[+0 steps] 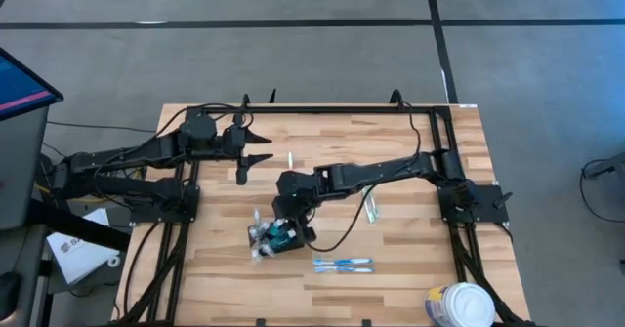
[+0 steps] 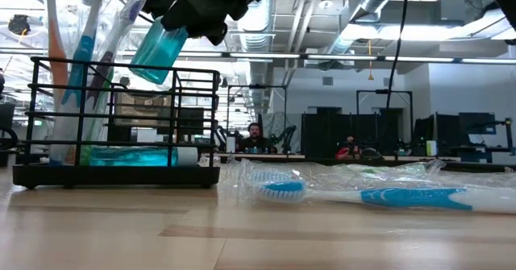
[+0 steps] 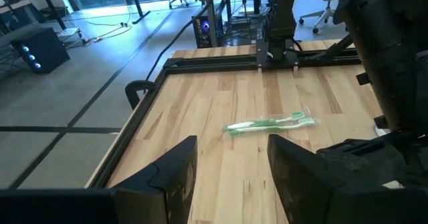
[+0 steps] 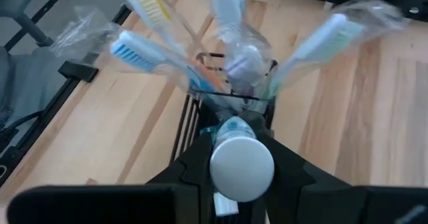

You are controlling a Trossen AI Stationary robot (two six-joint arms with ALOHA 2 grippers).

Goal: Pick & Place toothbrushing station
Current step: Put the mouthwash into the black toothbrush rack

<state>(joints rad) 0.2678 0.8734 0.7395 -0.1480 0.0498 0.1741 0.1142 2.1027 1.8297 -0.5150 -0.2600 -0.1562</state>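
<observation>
The toothbrushing station is a black wire holder standing on the wooden table, left of centre toward the near edge. Several wrapped toothbrushes stand in it, and a teal bottle lies at its bottom. My right gripper hangs over the holder's top, shut on a second teal bottle with a white cap. My left gripper waits open above the table's far left part, its fingers around nothing. My right gripper pinches the teal bottle between its two fingers, one on each side, near the white-capped end. The fingers slant down from the table's right side. The bottle is clear of the table and tilted, cap end up. Its lower end is level with the holder's top rail.
Two wrapped blue toothbrushes lie near the front edge, right of the holder. A green toothbrush lies at mid-table. A white round tub stands at the near right corner. People sit in the room behind.
</observation>
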